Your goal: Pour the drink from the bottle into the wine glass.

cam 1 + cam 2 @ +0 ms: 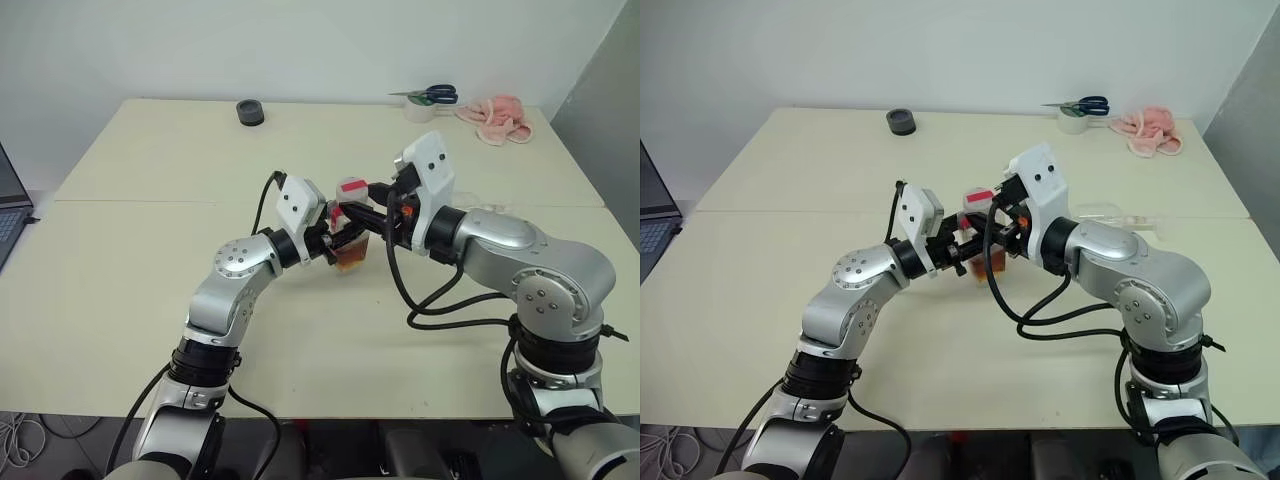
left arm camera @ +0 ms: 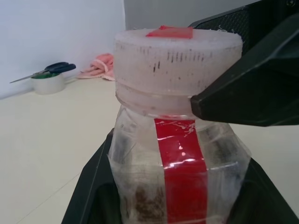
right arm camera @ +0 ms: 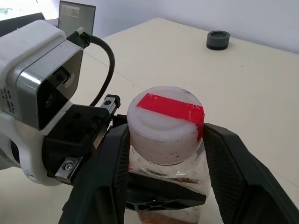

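Note:
The bottle [image 1: 350, 245] is clear plastic with a red label strip [image 2: 180, 172]. Its wide white cap [image 3: 164, 128] has a red patch on top. It hangs just above the middle of the table. A little amber drink [image 1: 350, 260] sits in its lower part. My left gripper [image 2: 177, 198] is shut on the bottle's body from the left. My right gripper [image 3: 166, 140] comes in from the right, its black fingers [image 3: 229, 172] pressed on both sides of the cap. The wine glass [image 1: 1118, 215] shows as a clear shape behind my right arm, apparently lying on its side.
A black round lid [image 1: 250, 112] sits at the table's far edge. A roll of tape with scissors [image 1: 425, 97] on it and a pink cloth [image 1: 497, 118] are at the far right corner. A laptop [image 1: 8, 205] is off the left side.

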Motion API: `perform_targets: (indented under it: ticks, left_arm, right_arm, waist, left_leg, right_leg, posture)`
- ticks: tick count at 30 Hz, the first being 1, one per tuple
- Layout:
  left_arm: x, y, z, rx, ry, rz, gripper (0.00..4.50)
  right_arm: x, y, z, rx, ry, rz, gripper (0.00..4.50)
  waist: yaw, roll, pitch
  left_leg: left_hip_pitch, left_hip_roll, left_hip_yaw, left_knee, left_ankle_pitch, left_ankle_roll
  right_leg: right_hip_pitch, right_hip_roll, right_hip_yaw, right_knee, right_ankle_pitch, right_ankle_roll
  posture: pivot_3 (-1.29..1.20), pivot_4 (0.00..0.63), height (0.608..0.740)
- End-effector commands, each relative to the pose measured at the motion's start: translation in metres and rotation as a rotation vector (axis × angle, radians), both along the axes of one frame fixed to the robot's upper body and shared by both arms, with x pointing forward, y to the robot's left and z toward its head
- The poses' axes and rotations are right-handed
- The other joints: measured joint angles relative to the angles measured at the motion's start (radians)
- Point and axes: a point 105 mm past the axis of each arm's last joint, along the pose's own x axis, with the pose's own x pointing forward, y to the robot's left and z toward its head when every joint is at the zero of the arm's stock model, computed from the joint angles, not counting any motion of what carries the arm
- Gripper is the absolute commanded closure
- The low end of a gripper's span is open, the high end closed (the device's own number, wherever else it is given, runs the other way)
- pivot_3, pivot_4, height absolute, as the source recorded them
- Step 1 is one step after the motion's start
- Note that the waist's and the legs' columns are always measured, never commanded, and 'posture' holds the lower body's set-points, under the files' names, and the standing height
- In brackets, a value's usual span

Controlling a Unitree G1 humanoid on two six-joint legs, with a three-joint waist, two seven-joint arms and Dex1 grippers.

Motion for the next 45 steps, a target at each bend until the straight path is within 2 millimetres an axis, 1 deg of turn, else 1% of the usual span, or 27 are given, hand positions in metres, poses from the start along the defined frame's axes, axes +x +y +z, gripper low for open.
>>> perform_targets:
  ticks: [1,5,9,11,14,15,16,18,21,23,28,31,33,36,40,45]
  left_arm:
    - [-0.009,-0.003,0.015,-0.018,-0.068,-0.030,2.68]
    - [-0.013,-0.005,0.015,-0.011,-0.067,-0.051,2.68]
    - [-0.015,-0.005,0.017,-0.012,-0.068,-0.054,2.68]
    - [-0.016,-0.005,0.016,-0.008,-0.064,-0.057,2.68]
    - [-0.019,-0.005,0.014,-0.003,-0.061,-0.060,2.68]
    - [-0.020,-0.005,0.015,-0.003,-0.062,-0.059,2.68]
    - [-0.020,-0.004,0.015,-0.004,-0.063,-0.053,2.68]
    - [-0.019,-0.001,0.016,-0.005,-0.061,-0.037,2.68]
    - [-0.019,0.001,0.014,-0.005,-0.055,-0.028,2.68]
    - [-0.020,0.001,0.013,-0.005,-0.054,-0.027,2.68]
    - [-0.019,-0.002,0.014,-0.008,-0.050,-0.036,2.68]
    - [-0.021,-0.005,0.014,-0.009,-0.047,-0.063,2.68]
    - [-0.024,-0.008,0.013,0.001,-0.042,-0.097,2.68]
    - [-0.031,-0.013,0.011,0.020,-0.034,-0.155,2.68]
    - [-0.040,-0.017,0.009,0.042,-0.022,-0.217,2.68]
    - [-0.047,-0.018,0.008,0.046,-0.008,-0.248,2.68]
  right_arm:
    - [-0.001,-0.005,0.019,-0.008,-0.104,0.090,2.51]
    - [0.006,-0.007,0.021,-0.054,-0.133,0.222,2.51]
    - [0.002,-0.005,0.023,-0.071,-0.132,0.397,2.53]
    - [0.000,-0.006,0.019,-0.084,-0.121,0.479,2.53]
    - [0.012,-0.008,0.018,-0.101,-0.130,0.463,2.53]
    - [0.013,-0.008,0.020,-0.093,-0.132,0.457,2.53]
    - [0.009,-0.008,0.023,-0.080,-0.131,0.472,2.53]
    - [-0.007,-0.006,0.031,-0.032,-0.129,0.518,2.53]
    - [-0.022,0.000,0.033,0.000,-0.118,0.545,2.53]
    - [-0.026,0.002,0.033,0.006,-0.112,0.539,2.53]
    - [-0.027,0.003,0.036,0.031,-0.108,0.514,2.53]
    - [-0.029,0.004,0.034,0.013,-0.095,0.561,2.53]
    - [-0.033,0.005,0.034,0.005,-0.084,0.636,2.53]
    - [-0.042,0.003,0.038,0.011,-0.079,0.769,2.53]
    - [-0.050,0.000,0.043,0.018,-0.077,0.905,2.53]
    - [-0.059,-0.006,0.039,-0.003,-0.074,1.019,2.53]
  waist:
    - [0.000,0.000,0.000]
    - [0.000,0.000,0.000]
    - [-0.001,0.000,0.000]
    - [0.000,0.000,0.000]
    - [-0.001,0.000,0.000]
    - [-0.001,0.000,0.000]
    - [0.000,0.000,0.000]
    - [0.001,0.000,0.000]
    - [0.002,0.000,0.000]
    - [0.003,0.000,0.000]
    - [0.002,0.000,0.000]
    - [0.002,0.000,0.000]
    - [0.002,0.000,0.000]
    - [0.002,0.000,0.000]
    - [0.001,0.000,0.000]
    - [0.001,0.000,0.000]
  left_leg:
    - [0.000,0.000,0.000,0.000,0.000,0.000]
    - [0.000,-0.002,0.001,0.000,0.000,0.000]
    - [0.000,-0.001,0.000,0.000,0.000,0.000]
    - [0.000,-0.001,0.000,0.000,0.000,0.000]
    - [0.000,-0.001,0.001,0.000,0.000,0.000]
    - [0.000,0.000,0.001,0.000,0.000,0.000]
    - [0.000,0.000,0.000,0.000,0.000,0.000]
    - [0.000,0.000,0.000,0.000,0.000,0.000]
    - [-0.001,0.002,-0.002,0.000,0.000,0.000]
    - [-0.001,0.002,-0.002,0.000,0.000,0.000]
    - [-0.001,0.001,-0.001,0.001,0.000,0.000]
    - [-0.001,0.000,-0.001,0.001,0.000,0.001]
    - [-0.001,0.000,-0.001,0.001,0.000,0.001]
    - [-0.001,0.000,0.000,0.001,0.000,0.001]
    - [-0.001,0.000,0.000,0.000,0.000,0.001]
    - [-0.001,0.000,0.000,0.000,0.000,0.001]
  right_leg:
    - [0.000,0.000,0.000,0.000,0.000,0.000]
    - [0.000,0.000,0.000,-0.001,0.000,0.000]
    - [0.000,0.000,0.000,-0.001,0.000,0.000]
    - [0.000,0.000,0.000,-0.001,0.000,0.000]
    - [0.000,0.000,0.000,-0.001,0.000,0.000]
    - [0.000,0.000,0.000,-0.001,0.000,0.000]
    - [0.000,0.000,0.000,-0.001,0.000,0.000]
    - [0.000,-0.001,0.000,-0.001,0.000,0.000]
    - [0.000,-0.002,0.000,-0.001,0.000,0.000]
    - [0.000,-0.003,0.000,-0.002,0.000,0.000]
    - [0.000,-0.002,0.000,0.000,0.000,0.000]
    - [0.000,-0.001,-0.001,0.001,0.000,0.000]
    - [0.000,-0.001,-0.001,0.000,0.000,0.000]
    - [0.000,-0.001,-0.001,0.000,0.000,0.000]
    - [0.000,-0.001,-0.001,-0.001,0.000,0.000]
    - [0.000,-0.001,-0.001,-0.001,0.000,0.000]
  posture:
    - [0.00,0.150,0.740]
    - [0.00,0.150,0.740]
    - [0.00,0.150,0.740]
    - [0.00,0.150,0.740]
    - [0.00,0.150,0.740]
    - [0.00,0.150,0.740]
    - [0.00,0.150,0.740]
    - [0.00,0.150,0.740]
    - [0.00,0.150,0.740]
    - [0.00,0.150,0.740]
    - [0.00,0.150,0.740]
    - [0.00,0.150,0.740]
    - [0.00,0.150,0.740]
    - [0.00,0.150,0.740]
    - [0.00,0.150,0.740]
    - [0.00,0.150,0.740]
